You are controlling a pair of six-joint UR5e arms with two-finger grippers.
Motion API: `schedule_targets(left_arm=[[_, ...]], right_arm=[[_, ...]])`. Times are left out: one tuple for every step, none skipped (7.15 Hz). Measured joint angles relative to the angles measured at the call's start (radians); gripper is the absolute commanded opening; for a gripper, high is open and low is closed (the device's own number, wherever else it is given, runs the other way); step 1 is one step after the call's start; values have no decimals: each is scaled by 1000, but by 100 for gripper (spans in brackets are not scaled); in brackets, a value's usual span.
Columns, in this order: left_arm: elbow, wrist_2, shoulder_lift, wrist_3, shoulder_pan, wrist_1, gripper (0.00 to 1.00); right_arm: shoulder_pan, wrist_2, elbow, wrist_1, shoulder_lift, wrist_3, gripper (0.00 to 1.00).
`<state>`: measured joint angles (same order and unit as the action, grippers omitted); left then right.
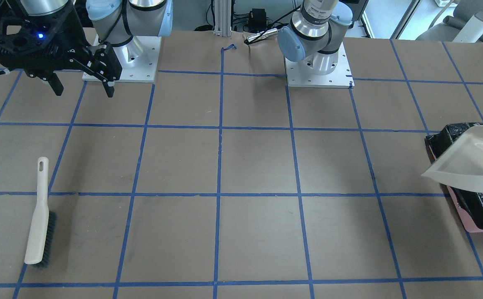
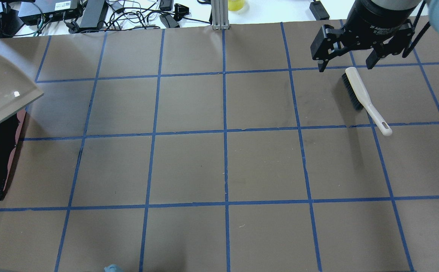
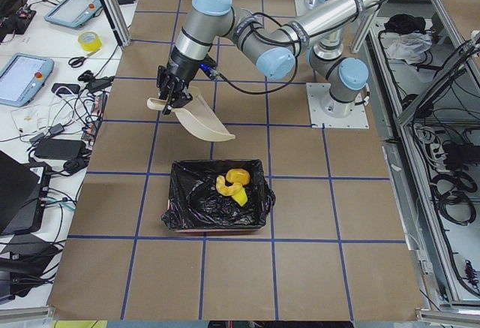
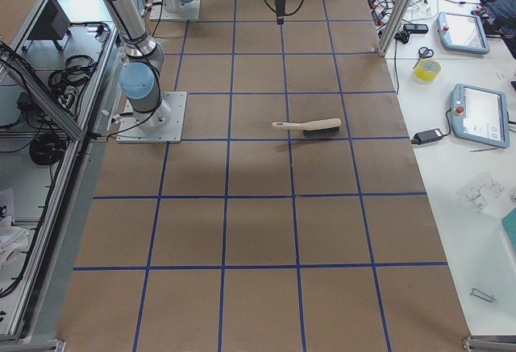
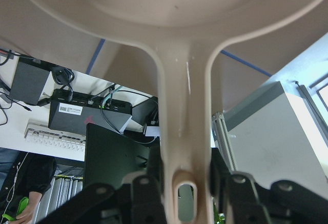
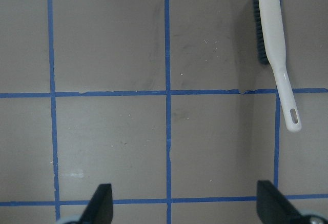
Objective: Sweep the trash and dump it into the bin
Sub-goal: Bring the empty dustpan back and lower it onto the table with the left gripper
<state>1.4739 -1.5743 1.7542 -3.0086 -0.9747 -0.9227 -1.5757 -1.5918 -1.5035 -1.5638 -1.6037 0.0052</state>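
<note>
L gripper point(image 5: 185, 189) is clamped on the handle end of a beige plastic dustpan point(image 3: 202, 118), one finger each side. The pan hangs tilted high over the table, beside the rectangular pink-sided bin lined w/ a crinkly black bag point(image 3: 187, 202). Its handle is up, its wide mouth slopes down toward the bin, and there's no contact. Bin's long axis runs robot side to operators' side. Trash point(image 3: 232, 185) (yellow-orange lump, curved tan piece, yellowish wedge) sits bunched inside the bin.

R gripper point(image 2: 346, 67) is spread wide and empty, well apart from the bin. White-handled, black-bristled brush point(image 2: 359, 92) lies flat, also far from the bin, handle end toward the robot.
</note>
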Motion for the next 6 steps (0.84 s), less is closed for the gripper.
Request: schedule_targets(left_arm=[[-2,-7,7,148,-42,-64,0],[-2,-13,22,294,-78,-115,0],[-2,-11,41,433,-108,-159,0],[-1,-7,66,585,-146,-194,0],[0,-5,97,733,-188,-214,0],[-1,-6,134,860,-232,-222,0]], right_arm=[[0,0,0,-1,0,0,100],[0,2,0,-2,1,-1,100],[0,4,0,-2,2,0,100],[0,4,-2,-2,3,0,100],[-1,4,-4,-2,3,0,100],[-1,5,-5,-2,1,0,100]])
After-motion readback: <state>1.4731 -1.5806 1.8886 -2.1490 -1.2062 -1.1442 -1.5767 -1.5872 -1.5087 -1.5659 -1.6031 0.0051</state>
